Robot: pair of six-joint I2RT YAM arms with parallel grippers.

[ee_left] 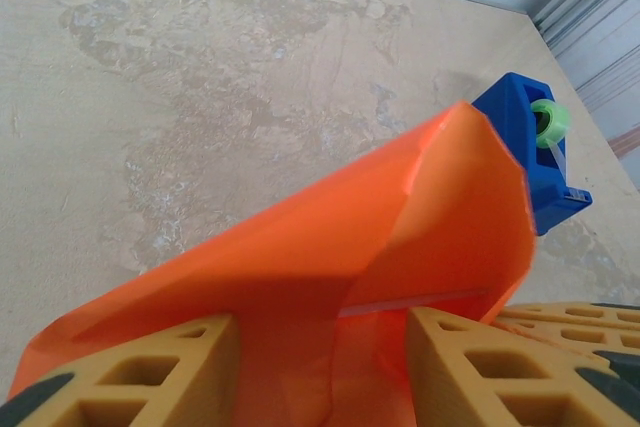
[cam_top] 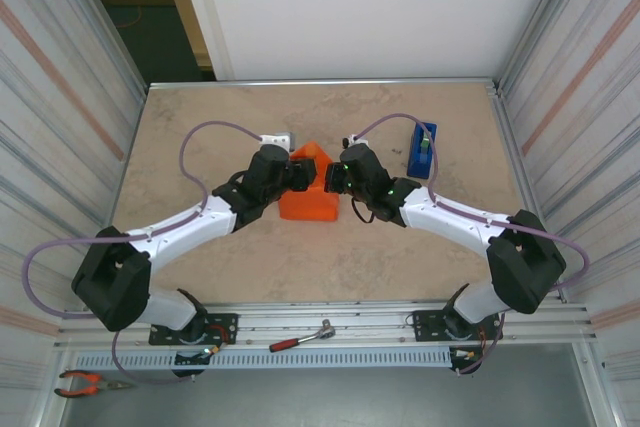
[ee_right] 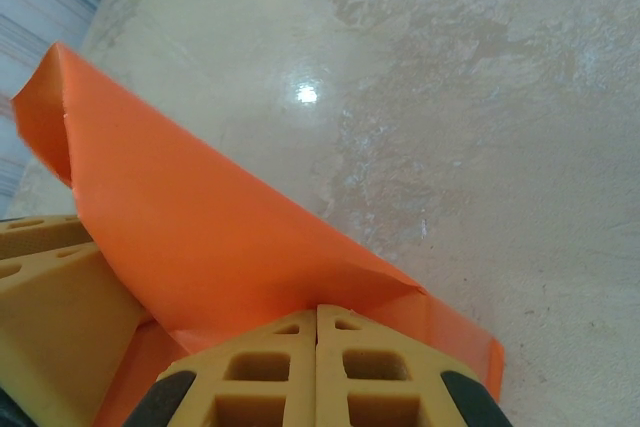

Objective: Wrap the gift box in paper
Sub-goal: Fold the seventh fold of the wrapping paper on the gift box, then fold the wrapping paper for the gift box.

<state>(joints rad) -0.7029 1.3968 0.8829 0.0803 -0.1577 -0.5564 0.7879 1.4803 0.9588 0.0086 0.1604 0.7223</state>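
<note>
My left gripper fingers stand spread, the paper flap rising between them. My right gripper fingers press together at the paper's fold, perhaps pinching it.

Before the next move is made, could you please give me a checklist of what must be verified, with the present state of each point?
1. Left tool open, with the thin orange paper sheet in its gap: ok.
2. Right tool shut: ok.
3. Right tool really pinching the paper: cannot tell.
4. Paper flap folded down flat on the parcel: not ok, it stands up between the two tools.
5. Blue plastic tape dispenser standing apart from both tools: ok.
</note>
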